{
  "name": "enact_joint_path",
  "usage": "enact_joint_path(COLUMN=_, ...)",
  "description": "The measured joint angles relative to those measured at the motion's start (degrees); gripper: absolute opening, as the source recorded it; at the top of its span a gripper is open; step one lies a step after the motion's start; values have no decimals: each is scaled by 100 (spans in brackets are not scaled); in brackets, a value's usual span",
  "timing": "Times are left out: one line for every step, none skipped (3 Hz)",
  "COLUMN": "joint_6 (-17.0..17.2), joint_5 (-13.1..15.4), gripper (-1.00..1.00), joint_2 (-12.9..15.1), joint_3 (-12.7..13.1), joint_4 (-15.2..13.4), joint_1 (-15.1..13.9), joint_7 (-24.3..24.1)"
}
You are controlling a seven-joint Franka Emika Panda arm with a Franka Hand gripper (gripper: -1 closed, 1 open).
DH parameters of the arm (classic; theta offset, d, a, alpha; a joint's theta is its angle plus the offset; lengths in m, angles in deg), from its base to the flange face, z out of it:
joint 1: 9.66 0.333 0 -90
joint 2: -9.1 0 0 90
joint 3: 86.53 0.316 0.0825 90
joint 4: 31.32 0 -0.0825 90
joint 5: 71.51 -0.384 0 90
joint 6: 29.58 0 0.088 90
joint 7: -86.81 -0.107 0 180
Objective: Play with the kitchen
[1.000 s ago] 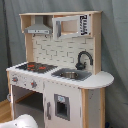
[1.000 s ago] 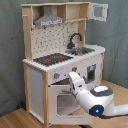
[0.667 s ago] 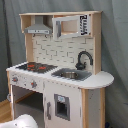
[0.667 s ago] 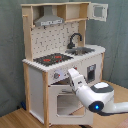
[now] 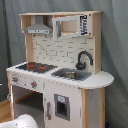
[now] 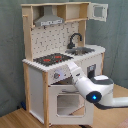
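Although both exterior views show it from different sides, you can see the kitchen (image 5: 60,70) (image 6: 62,55) standing upright on a wooden floor (image 6: 15,120) in front of a grey curtain (image 5: 10,40). Its black hob (image 5: 34,66) (image 6: 51,59) with red rings sits beside the sink (image 5: 71,75) (image 6: 82,50), and the curved black tap (image 5: 84,58) (image 6: 75,39) rises at the sink's back edge. Above, you have the white pegboard back (image 5: 60,50) (image 6: 52,37), the grey hood (image 5: 39,27) (image 6: 49,19) and a small upper cabinet door (image 6: 99,11) swung open in the second exterior view. Lower down, the windowed oven door (image 6: 67,102) hangs open under the hob in the second exterior view. The white arm (image 6: 97,90) reaches in from the second exterior view's right, its forward end in the air out in front of the kitchen, clear of the front panel. You cannot tell whether the end effector is apart or together, since the arm's body hides it. In the first exterior view, only a white rounded part of the arm (image 5: 22,121) shows at the bottom edge.
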Motion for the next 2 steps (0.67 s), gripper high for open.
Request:
enact_joint_path(joint_6=146, joint_5=-58, gripper=100, joint_2=133, joint_3=-126, joint_4=-154, joint_1=43, joint_7=551)
enact_joint_path(joint_6=336, joint_5=-75, gripper=100, joint_2=295, joint_3=-275, joint_4=-360, joint_1=174, joint_7=998)
